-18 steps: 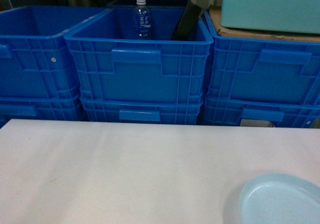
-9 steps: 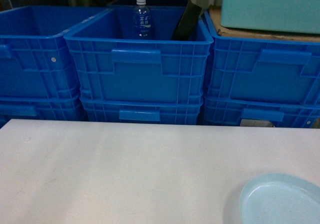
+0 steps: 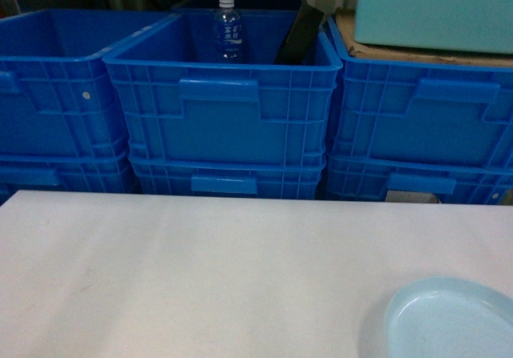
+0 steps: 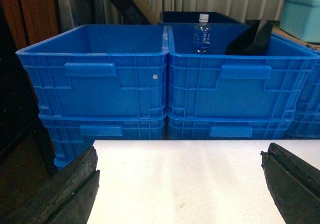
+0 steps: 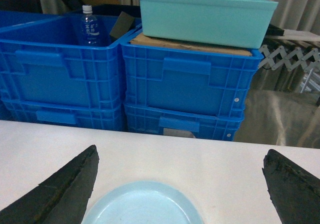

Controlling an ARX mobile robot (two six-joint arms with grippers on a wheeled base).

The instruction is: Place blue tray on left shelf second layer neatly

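The blue tray (image 3: 450,319), a pale sky-blue round dish, lies flat on the white table (image 3: 200,270) at the near right corner, cut off by the head view's edge. The right wrist view shows the blue tray (image 5: 142,204) low between the wide-apart fingers of my right gripper (image 5: 180,156), which is open and above the table. My left gripper (image 4: 180,154) is open too, over bare table near its left edge, holding nothing. Neither gripper appears in the head view. No shelf is in view.
Stacked dark-blue ribbed crates (image 3: 220,110) stand in a row right behind the table's far edge. The middle crate holds a water bottle (image 3: 228,28) and a black object (image 3: 298,34). A pale teal box (image 3: 437,10) sits on cardboard atop the right crates.
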